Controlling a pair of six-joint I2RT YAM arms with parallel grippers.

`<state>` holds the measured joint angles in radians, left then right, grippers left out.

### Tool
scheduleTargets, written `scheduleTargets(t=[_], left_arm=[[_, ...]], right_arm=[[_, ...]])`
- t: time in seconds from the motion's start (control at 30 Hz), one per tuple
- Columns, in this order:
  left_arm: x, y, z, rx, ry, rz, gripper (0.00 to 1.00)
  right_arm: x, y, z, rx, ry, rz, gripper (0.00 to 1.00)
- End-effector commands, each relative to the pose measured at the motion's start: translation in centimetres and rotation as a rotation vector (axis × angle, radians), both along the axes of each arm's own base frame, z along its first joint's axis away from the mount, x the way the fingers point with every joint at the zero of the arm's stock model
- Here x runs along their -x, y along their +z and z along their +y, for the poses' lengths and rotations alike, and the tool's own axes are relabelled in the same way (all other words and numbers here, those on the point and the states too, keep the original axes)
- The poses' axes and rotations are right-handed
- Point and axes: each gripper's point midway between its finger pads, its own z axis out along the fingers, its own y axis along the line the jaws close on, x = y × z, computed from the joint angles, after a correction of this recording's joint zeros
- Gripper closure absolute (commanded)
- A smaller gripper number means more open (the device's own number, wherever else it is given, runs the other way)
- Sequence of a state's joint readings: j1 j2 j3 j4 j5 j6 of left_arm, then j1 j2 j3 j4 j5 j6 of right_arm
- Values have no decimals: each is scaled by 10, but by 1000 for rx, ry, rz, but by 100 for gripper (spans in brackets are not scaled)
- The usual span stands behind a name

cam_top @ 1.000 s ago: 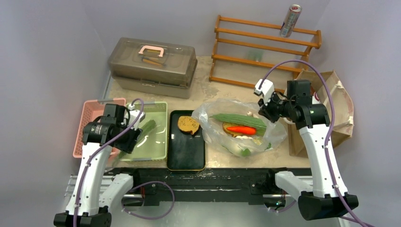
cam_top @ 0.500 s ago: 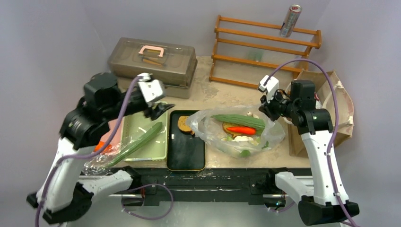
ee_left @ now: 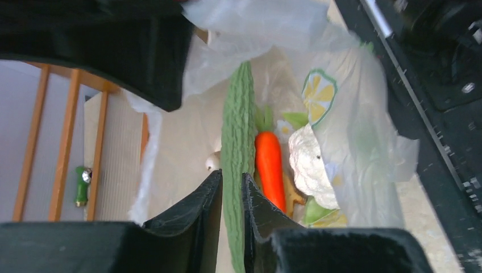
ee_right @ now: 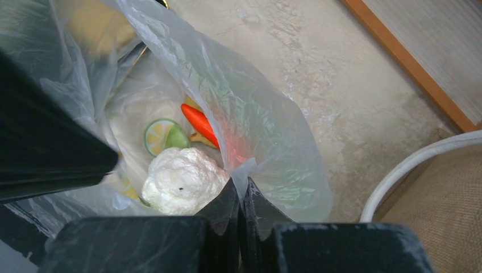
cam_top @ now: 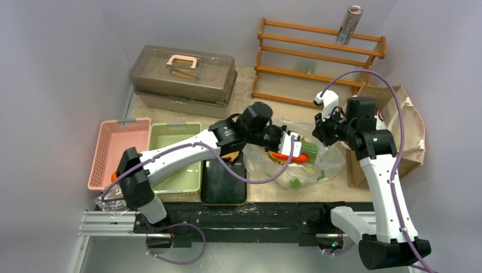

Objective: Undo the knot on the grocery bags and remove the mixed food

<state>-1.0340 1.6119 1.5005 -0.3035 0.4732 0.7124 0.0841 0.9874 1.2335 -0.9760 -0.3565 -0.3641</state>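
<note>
The transparent plastic bag (cam_top: 329,162) lies open at the table's middle right, with food inside. My left gripper (ee_left: 232,179) reaches over it, nearly shut, above the long, bumpy green bitter melon; its fingers hold nothing yet. An orange carrot (ee_left: 270,165) and a white cauliflower (ee_left: 310,165) lie beside the bitter melon. My right gripper (ee_right: 241,185) is shut on a pinch of the bag's rim and holds the mouth up. From above, the left gripper (cam_top: 298,149) is over the bag and the right gripper (cam_top: 319,129) at its far right edge. The brown paper bag (cam_top: 406,131) lies at the right.
A black tray (cam_top: 223,185), a green tray (cam_top: 173,170) and a pink basket (cam_top: 113,151) stand in a row at the front left. The lidded case (cam_top: 182,71) and the wooden rack (cam_top: 318,57) with a can (cam_top: 348,25) are at the back.
My left arm swung from over the green tray across to the plastic bag, and its jaws narrowed but hold nothing yet. The right gripper kept its hold on the bag's rim.
</note>
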Motion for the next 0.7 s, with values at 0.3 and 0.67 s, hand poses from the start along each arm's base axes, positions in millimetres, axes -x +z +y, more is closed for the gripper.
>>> scheduleTargets(t=[0.3, 0.67], left_arm=[[-69, -124, -25, -147, 68, -218, 46], [-122, -187, -23, -265, 183, -274, 36]], right_arm=[[-3, -3, 18, -109, 9, 77, 100], [-3, -12, 13, -95, -28, 110, 100]])
